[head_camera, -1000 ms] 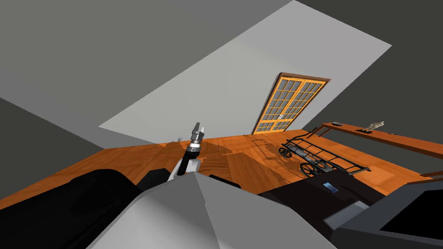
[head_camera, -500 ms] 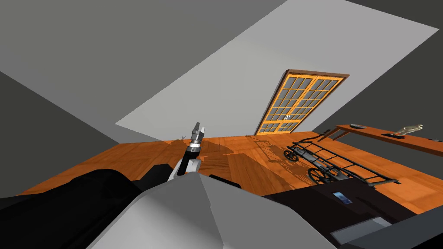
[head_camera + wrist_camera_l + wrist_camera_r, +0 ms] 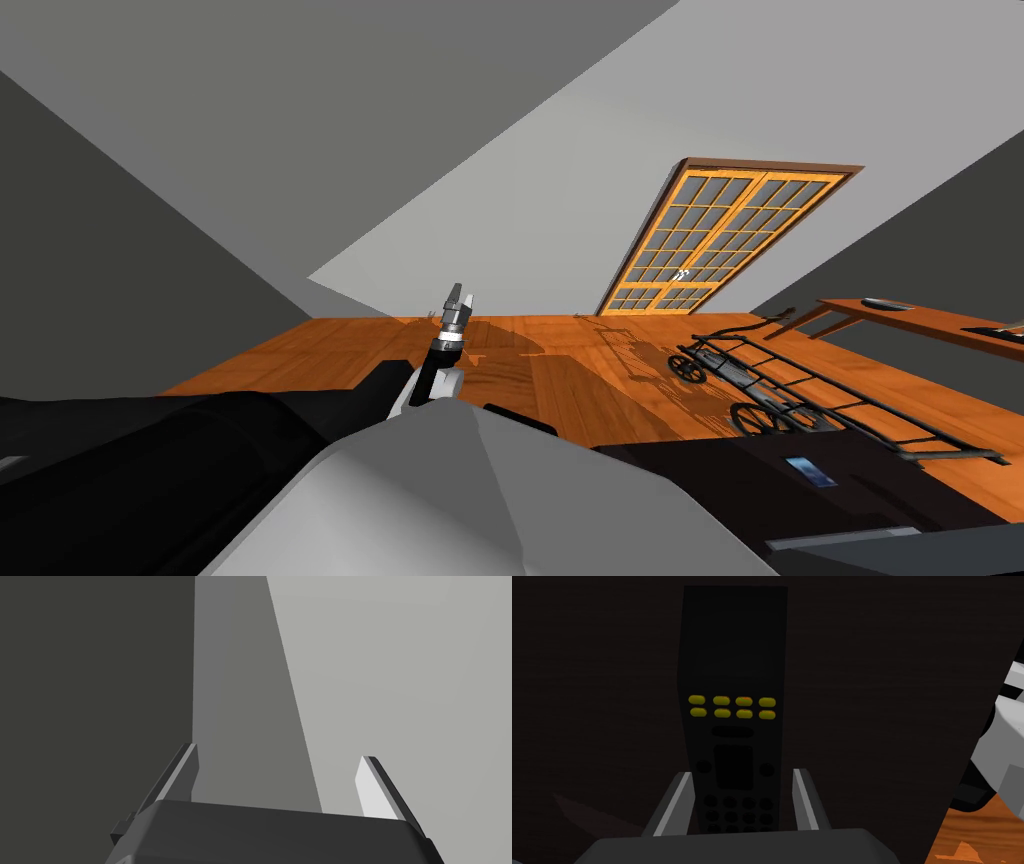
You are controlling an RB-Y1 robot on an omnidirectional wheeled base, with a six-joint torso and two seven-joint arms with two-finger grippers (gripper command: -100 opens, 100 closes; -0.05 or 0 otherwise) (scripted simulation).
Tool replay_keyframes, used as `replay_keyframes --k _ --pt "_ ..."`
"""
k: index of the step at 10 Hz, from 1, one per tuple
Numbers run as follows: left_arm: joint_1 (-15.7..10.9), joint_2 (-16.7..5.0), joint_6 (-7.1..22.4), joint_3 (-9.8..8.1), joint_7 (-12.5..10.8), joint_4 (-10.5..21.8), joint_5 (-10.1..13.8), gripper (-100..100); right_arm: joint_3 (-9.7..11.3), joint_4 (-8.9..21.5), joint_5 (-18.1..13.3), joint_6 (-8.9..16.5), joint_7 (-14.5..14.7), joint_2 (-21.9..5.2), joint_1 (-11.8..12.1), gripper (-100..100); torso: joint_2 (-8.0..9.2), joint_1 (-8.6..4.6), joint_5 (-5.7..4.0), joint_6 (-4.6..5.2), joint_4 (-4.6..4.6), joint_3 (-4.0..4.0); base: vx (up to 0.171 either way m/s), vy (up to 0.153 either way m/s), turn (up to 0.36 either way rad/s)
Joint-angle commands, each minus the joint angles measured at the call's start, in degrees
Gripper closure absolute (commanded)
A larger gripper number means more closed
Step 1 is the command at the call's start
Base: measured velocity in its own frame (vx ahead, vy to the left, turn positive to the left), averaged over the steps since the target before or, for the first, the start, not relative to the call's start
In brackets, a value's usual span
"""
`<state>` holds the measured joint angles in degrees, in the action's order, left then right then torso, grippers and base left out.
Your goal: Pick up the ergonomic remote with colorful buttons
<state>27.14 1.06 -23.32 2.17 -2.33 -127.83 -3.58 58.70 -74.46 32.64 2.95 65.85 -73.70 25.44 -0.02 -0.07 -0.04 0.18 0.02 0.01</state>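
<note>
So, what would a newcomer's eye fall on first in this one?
The black remote with two rows of yellow buttons, against a dark surface, with the right gripper open over it. In the head view, the orange-framed glass door in the far wall stands out, with a black wheeled cart on the wooden floor before it.

left forearm (image 3: 447, 345): black tube; white band; white elbow shell, centre frame | left gripper (image 3: 280, 751): dark grey box; two thin blades, one shaded, one pale | right gripper (image 3: 742, 774): same dark box; grey blades
</note>
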Motion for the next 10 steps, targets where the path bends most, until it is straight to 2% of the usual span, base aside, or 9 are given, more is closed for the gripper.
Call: replay_keyframes --k 1,4,5,6,8,9,10 --pt "0.0 0.0 0.0 0.0 0.0 0.0 0.0 0 0.0 0.0 0.0 0.0 0.0 0.0 0.0 100 0.0 0.0 0.0 0.0 0.0 0.0 0.0 0.0 0.0" --pt "0.0 0.0 0.0 0.0 0.0 0.0 0.0 0 -0.05 0.03 0.01 0.01 -0.02 -0.06 -0.02 100 -0.1 -0.11 -0.12 0.0 -0.04 -0.07 0.0 0.0 0.0" --pt "0.0 0.0 0.0 0.0 0.0 0.0 0.0 0 -0.05 0.04 0.01 0.02 -0.02 -0.07 -0.02 0 -0.11 -0.12 -0.12 0.0 -0.05 -0.08 0.0 0.0 0.0" --pt "0.0 0.0 0.0 0.0 0.0 0.0 0.0 0 -0.92 -1.24 -0.25 -0.22 0.77 -1.03 1.26 100 -0.12 -0.12 -0.12 0.0 -0.05 -0.08 0.09 -0.006 -0.228" --pt "0.03 0.0 0.0 -0.01 0.0 0.0 0.0 0 -0.79 -2.77 -0.09 -2.23 2.97 -3.91 2.67 100 -0.61 -0.05 -0.1 0.08 -0.17 -0.36 0.182 0.037 -0.29" --pt "0.03 0.0 -0.01 0.0 0.0 -0.01 0.0 0 -0.41 -2.09 0.0 -1.62 2.11 -3.23 2.02 100 -0.75 0.1 -0.09 0.04 -0.19 -0.44 0.076 0.037 -0.055" --pt "0.01 0.0 0.0 0.0 0.0 -0.01 0.0 0 -0.3 -2.09 0.02 -1.88 2.35 -3.35 2.09 0 -0.53 0.02 -0.12 -0.04 -0.13 -0.32 0.012 0.007 0.01"
